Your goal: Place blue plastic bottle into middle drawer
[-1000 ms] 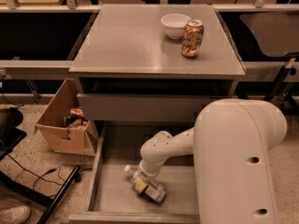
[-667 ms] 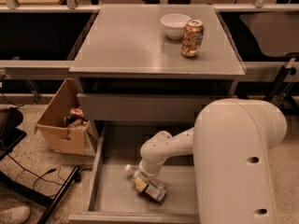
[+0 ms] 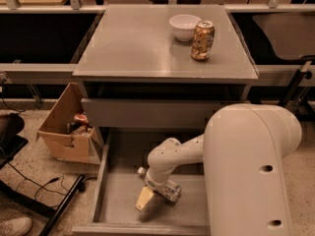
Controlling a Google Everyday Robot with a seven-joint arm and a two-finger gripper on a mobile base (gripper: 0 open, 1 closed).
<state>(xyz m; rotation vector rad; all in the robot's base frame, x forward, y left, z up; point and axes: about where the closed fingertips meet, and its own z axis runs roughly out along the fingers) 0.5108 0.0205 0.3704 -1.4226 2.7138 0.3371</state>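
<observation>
I've got the arm (image 3: 173,155) reaching down from the right, past the closed drawer front (image 3: 147,113) and into the pulled-out middle drawer (image 3: 117,200), which is the only way to reach that low floor with the cabinet's tabletop (image 3: 133,48) overhanging above. The gripper (image 3: 146,199) sits low over the drawer floor, near the front half and a little left of centre. It is spread wide open and not pinching anything. The blue plastic bottle (image 3: 170,191) is already inside the drawer, lying on its side on the grey floor. Its body pokes out just to the right of the gripper, and what looks like its white cap shows on the far side of the wrist, so it runs underneath or right against the gripper. I read that as the placing step being nearly done, with only a clean lift out left. My worry is the bottle rolling or being dragged as the arm leaves. Up on the tabletop, the white bowl (image 3: 184,26) and the drink can (image 3: 202,40) stand side by side, well apart from the work, and a cardboard box (image 3: 64,134) sits on the ground to the left.
</observation>
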